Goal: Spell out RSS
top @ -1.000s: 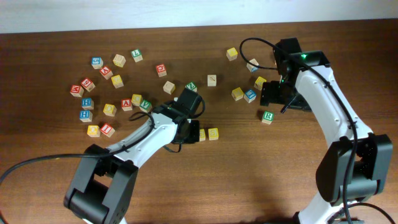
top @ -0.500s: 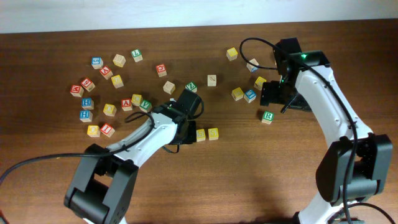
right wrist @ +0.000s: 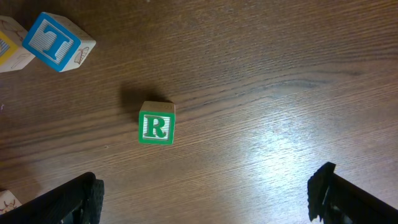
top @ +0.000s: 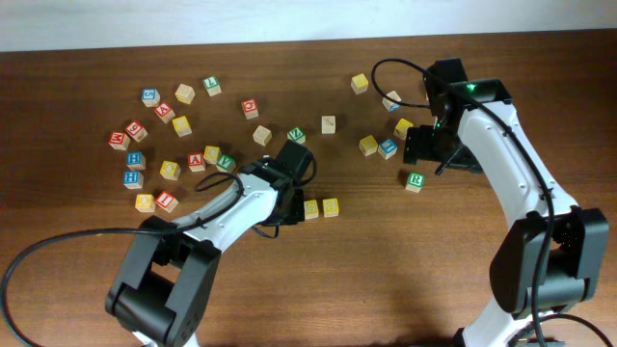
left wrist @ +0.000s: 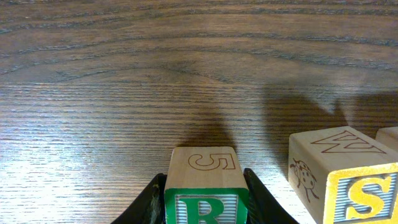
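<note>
Left gripper (top: 289,204) has its fingers clamped on the small wooden cube with the green R (left wrist: 205,194). It's just beside the yellow-faced wooden S cube (left wrist: 348,183) and its yellow twin (top: 331,206), not touching, and I'd guess it's there to open the word. Right gripper (right wrist: 208,194) hangs wide open over a spare green R block (right wrist: 156,126).

Left arm stretched to mid-surface, left gripper (left wrist: 205,186) low, jaws pressed on the green R cube (left wrist: 205,167). Right arm arched toward the far right edge, right gripper (right wrist: 208,193) spread wide.
</note>
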